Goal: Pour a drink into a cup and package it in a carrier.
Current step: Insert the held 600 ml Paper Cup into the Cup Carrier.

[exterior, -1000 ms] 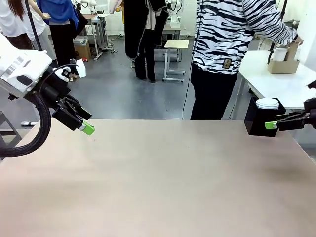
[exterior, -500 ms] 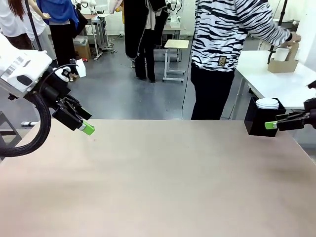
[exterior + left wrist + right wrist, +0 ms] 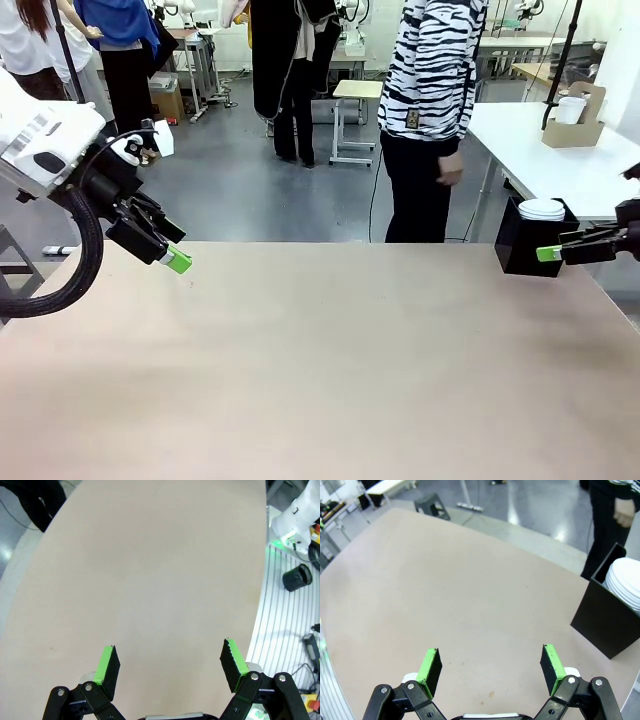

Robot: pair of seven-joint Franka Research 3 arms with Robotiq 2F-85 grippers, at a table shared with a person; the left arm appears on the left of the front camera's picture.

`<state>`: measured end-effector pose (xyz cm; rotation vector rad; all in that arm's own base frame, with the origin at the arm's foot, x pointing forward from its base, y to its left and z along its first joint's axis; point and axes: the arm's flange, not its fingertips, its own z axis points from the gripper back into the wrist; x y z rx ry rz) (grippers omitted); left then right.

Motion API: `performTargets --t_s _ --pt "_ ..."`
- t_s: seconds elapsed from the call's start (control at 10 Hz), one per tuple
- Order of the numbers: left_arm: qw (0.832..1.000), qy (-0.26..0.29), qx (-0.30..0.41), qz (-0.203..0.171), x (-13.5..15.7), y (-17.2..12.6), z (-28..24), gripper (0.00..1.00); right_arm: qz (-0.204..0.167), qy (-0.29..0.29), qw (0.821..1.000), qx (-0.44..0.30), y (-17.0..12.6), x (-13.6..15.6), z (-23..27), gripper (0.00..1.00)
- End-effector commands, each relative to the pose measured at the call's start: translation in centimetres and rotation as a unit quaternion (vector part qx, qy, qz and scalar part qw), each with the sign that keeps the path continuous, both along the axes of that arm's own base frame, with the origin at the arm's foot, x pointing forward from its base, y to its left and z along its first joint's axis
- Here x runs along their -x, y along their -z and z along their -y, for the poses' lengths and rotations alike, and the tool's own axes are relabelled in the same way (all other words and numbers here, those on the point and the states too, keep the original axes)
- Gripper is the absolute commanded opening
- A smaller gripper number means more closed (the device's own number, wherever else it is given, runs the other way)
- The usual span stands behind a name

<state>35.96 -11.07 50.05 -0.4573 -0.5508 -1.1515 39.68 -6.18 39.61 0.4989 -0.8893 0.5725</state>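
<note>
On the table's far right corner, black box with white lids, both hands released, empty.

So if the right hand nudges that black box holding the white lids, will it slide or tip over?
The black box looks thin-walled and tall for its footprint, so it is probably light. A low push would likely slide it on the smooth table; a high one might tip it. The white lids sit loose at its top and could spill.
</note>
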Motion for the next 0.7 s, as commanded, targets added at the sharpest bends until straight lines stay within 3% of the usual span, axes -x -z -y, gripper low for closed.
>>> performTargets --t_s 0.0,0.6 --pt "1.000 -0.004 0.012 0.000 -0.07 -0.05 0.21 1.00 0.003 -0.005 1.000 -0.001 0.21 0.19 0.32 1.00" --pt "1.000 -0.004 0.012 0.000 -0.07 -0.05 0.21 1.00 0.003 -0.005 1.000 -0.001 0.21 0.19 0.32 1.00"
